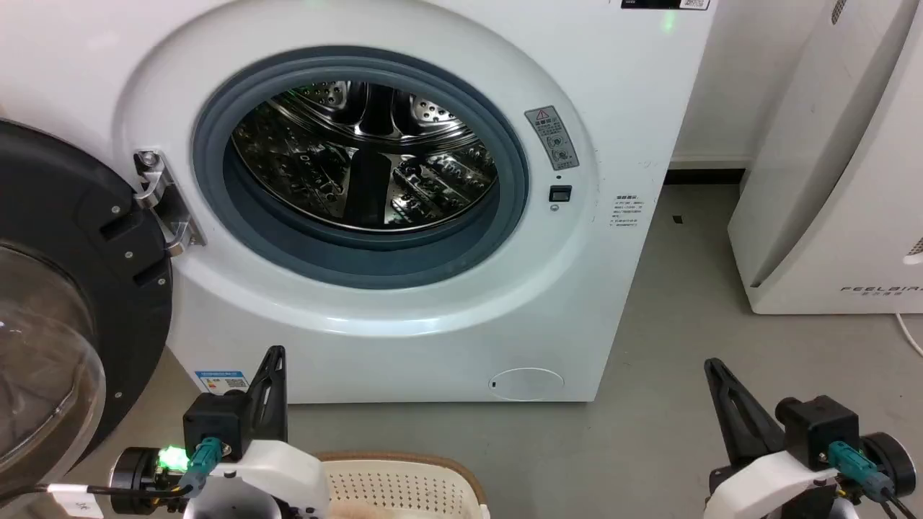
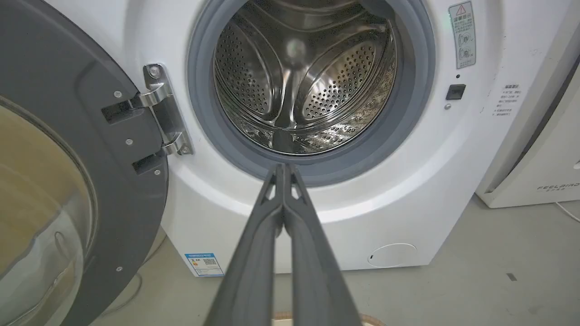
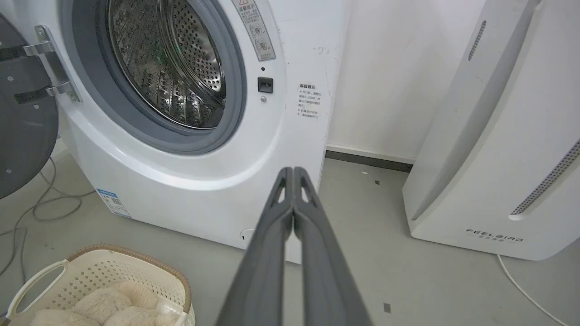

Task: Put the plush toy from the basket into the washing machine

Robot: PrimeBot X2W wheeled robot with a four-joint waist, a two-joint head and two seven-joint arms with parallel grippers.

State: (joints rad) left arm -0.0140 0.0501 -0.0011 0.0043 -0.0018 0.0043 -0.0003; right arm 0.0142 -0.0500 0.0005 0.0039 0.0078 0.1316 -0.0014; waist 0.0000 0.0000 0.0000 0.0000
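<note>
The left pincer (image 2: 284, 168) was clenched, its two long dark fingers pressed flat together on nothing. It pointed toward the lower lip of the porthole but stood off from the big white front-loading washing machine (image 1: 577, 288). The right pincer (image 3: 293, 171) was clenched and empty too, aimed at the machine's right front corner, with bare grey floor (image 1: 685, 324) under it. The black-framed glass door (image 1: 72, 216) hung wide open on its steel hinge at the left, so the round opening was free. A smooth grey rubber gasket (image 1: 513, 180) ringed the opening, and behind it was the shiny perforated steel drum (image 1: 324, 158). An open strip of floor ran between the machine's right side and the tall white plastic FEELBIRD appliance (image 1: 829, 216). A thin white cable (image 3: 521, 285) trailed across that floor, and grey cables (image 3: 45, 208) looped on the floor under the door. The cream-white perforated plastic laundry basket (image 3: 136, 258), with a brown woven-look rim and a white side handle, stood on the floor just in front of the machine, near the left arm. The fluffy beige plush toy (image 3: 104, 303) lay inside it, its shaggy fur sitting below the rim and neither pincer touching it.
</note>
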